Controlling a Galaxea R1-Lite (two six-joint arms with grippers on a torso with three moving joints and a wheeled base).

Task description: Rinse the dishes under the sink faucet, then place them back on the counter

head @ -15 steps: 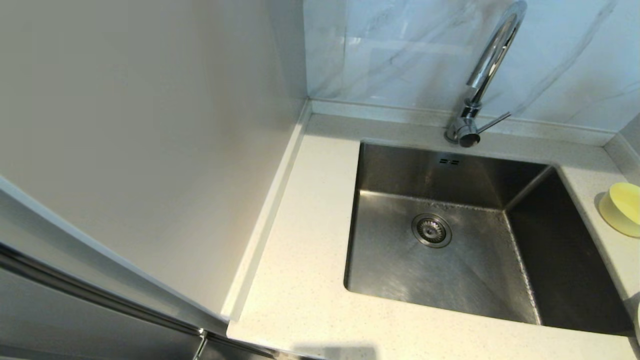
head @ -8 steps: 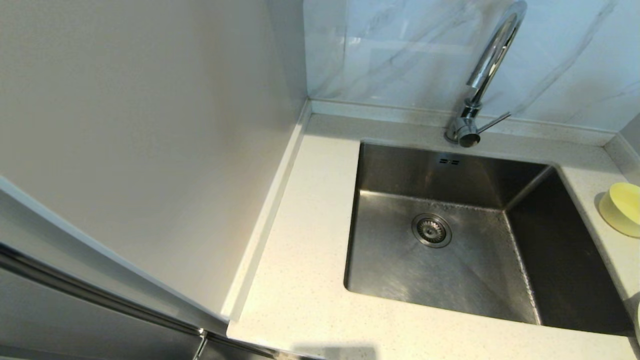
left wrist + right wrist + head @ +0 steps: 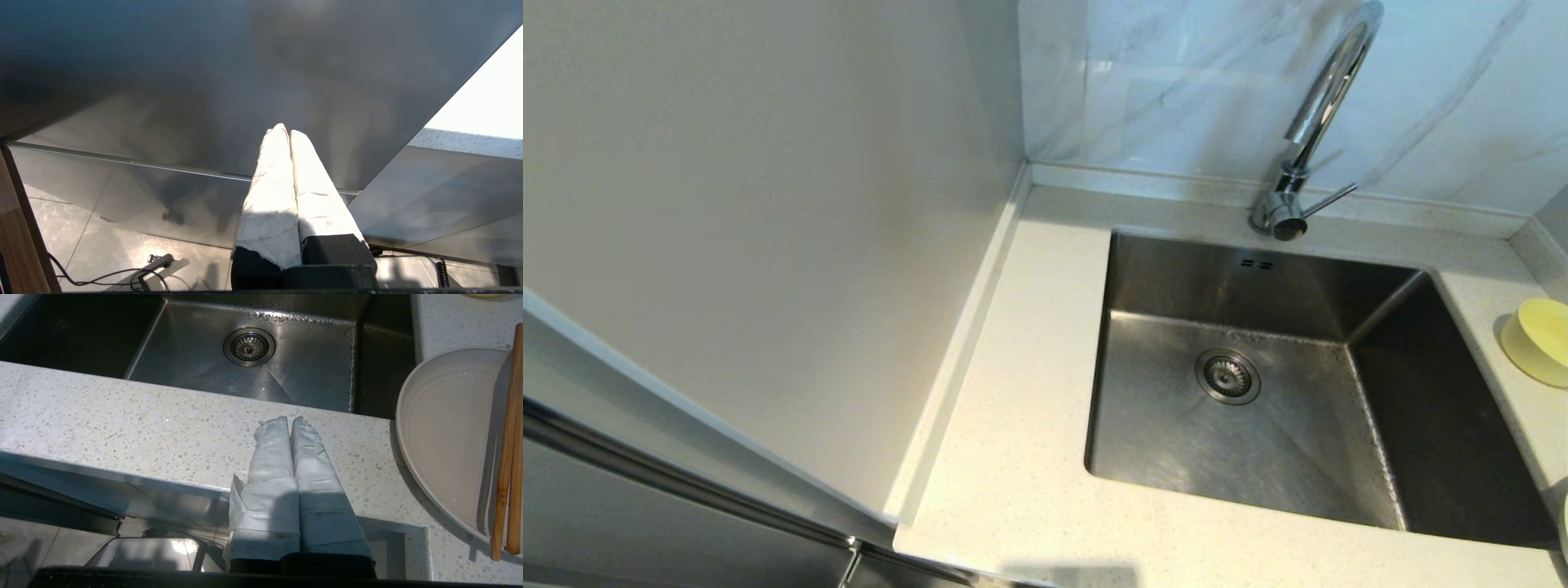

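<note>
The steel sink (image 3: 1258,425) lies empty, its drain strainer (image 3: 1227,376) dry-looking, under the chrome faucet (image 3: 1319,114) with its lever (image 3: 1327,200). A pastel-yellow bowl (image 3: 1538,340) sits on the counter (image 3: 1029,392) right of the sink. In the right wrist view the cream plate (image 3: 449,433) rests on the counter (image 3: 122,420) with the wooden chopsticks (image 3: 506,449) lying across it. My right gripper (image 3: 289,419) is shut and empty, hovering over the counter's front edge, left of the plate. My left gripper (image 3: 285,130) is shut, low beside a dark cabinet front.
A pale wall panel (image 3: 752,229) rises left of the counter. The grey-veined marble wall (image 3: 1176,82) stands behind the faucet. The cabinet face (image 3: 204,81) fills the left wrist view, with floor tiles and cables (image 3: 106,277) below.
</note>
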